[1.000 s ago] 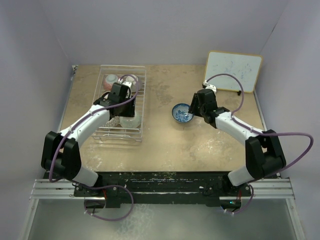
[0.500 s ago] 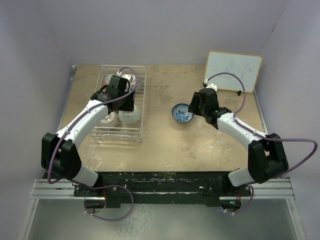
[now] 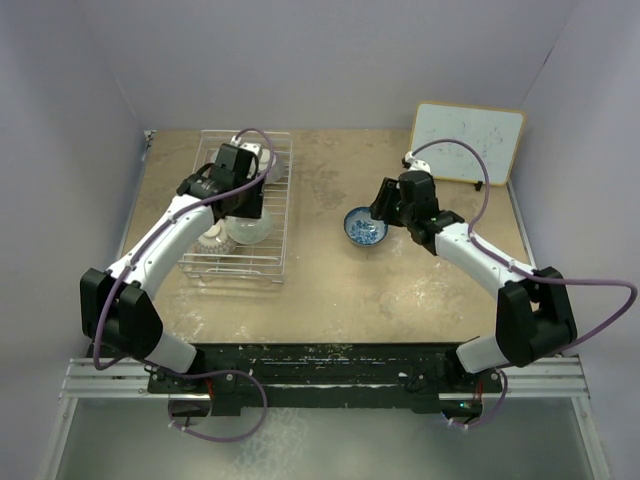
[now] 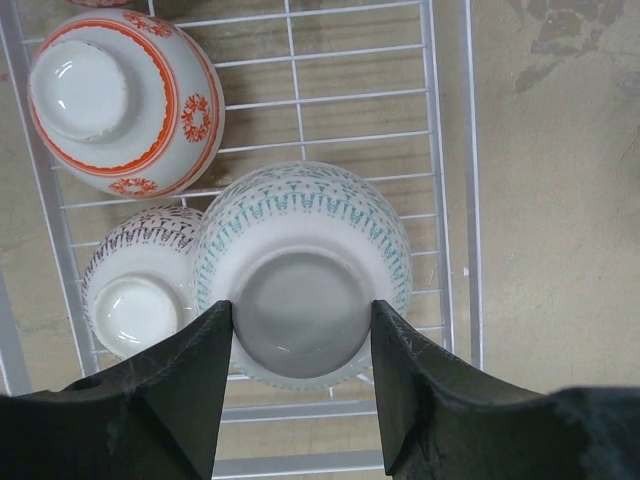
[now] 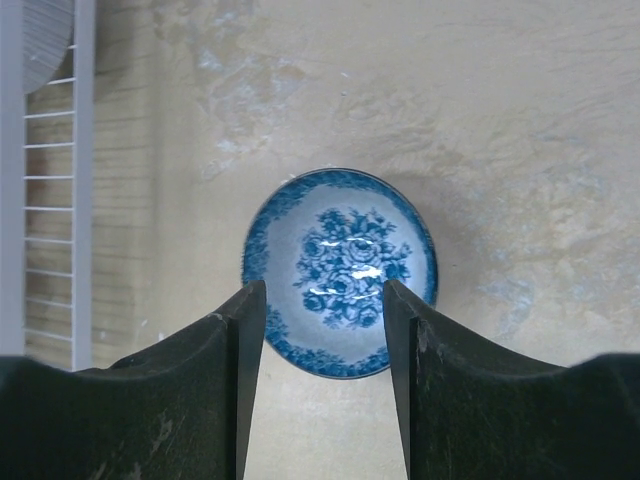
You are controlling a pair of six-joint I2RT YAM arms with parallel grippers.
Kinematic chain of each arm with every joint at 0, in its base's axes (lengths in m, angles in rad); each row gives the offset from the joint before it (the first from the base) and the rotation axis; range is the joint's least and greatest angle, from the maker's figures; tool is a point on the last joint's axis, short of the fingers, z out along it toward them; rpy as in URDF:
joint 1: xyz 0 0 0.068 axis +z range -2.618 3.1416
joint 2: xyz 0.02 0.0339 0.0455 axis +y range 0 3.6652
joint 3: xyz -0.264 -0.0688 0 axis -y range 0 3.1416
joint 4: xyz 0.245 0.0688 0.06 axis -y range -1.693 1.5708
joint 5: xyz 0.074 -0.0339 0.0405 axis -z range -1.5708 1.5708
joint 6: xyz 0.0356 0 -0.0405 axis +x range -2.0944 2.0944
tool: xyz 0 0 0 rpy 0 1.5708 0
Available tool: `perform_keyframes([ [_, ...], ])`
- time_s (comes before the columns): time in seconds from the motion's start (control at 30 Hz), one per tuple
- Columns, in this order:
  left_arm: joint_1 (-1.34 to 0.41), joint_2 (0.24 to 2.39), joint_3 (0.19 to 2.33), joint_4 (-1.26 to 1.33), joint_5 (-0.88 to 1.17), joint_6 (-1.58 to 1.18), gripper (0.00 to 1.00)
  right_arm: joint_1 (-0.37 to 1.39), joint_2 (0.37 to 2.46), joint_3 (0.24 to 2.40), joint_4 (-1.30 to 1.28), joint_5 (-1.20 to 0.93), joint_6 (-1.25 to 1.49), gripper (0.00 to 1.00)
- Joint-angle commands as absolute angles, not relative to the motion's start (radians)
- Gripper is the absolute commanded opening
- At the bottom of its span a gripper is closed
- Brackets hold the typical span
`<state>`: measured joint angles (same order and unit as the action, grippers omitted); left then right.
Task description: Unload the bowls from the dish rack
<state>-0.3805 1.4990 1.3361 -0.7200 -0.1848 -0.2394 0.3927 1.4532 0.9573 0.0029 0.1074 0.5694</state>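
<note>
- Your left gripper [image 4: 301, 312] is clamped on the foot ring of the upside-down pale green bowl [image 4: 300, 215], one finger on each side.
- That bowl sits over the right side of the dish rack [image 4: 441, 150].
- It overlaps the purple bowl [image 4: 135, 285]. The red-orange bowl [image 4: 120, 95] is beyond, and both are inverted in the rack.
- Your right gripper [image 5: 323, 292] is spread wide with nothing in it, above the blue bowl [image 5: 340, 265].
- The blue bowl stands upright on the table [image 5: 520, 150], apart from the rack.
</note>
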Motion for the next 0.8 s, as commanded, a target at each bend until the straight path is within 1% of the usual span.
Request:
perform_keyframes([
  [0.0, -0.376, 1.433, 1.417, -0.690, -0.212, -0.219, 0.00, 0.421, 1.422, 1.039, 0.055, 0.046, 0.572, 0.53],
  [0.27, -0.372, 1.404, 1.445, -0.702, -0.206, -0.240, 0.00, 0.510, 1.468, 1.115, 0.062, 0.046, 0.588, 0.55],
  [0.33, -0.363, 1.391, 1.434, -0.689, -0.185, -0.251, 0.00, 0.534, 1.487, 1.139, 0.084, 0.005, 0.607, 0.55],
  [0.4, -0.345, 1.376, 1.409, -0.659, -0.160, -0.262, 0.00, 0.541, 1.499, 1.132, 0.171, -0.087, 0.647, 0.56],
  [0.5, -0.296, 1.349, 1.371, -0.611, -0.076, -0.283, 0.00, 0.546, 1.521, 1.115, 0.314, -0.200, 0.726, 0.57],
  [0.77, -0.156, 1.320, 1.305, -0.499, 0.195, -0.347, 0.00, 0.581, 1.598, 1.166, 0.443, -0.298, 0.816, 0.59],
])
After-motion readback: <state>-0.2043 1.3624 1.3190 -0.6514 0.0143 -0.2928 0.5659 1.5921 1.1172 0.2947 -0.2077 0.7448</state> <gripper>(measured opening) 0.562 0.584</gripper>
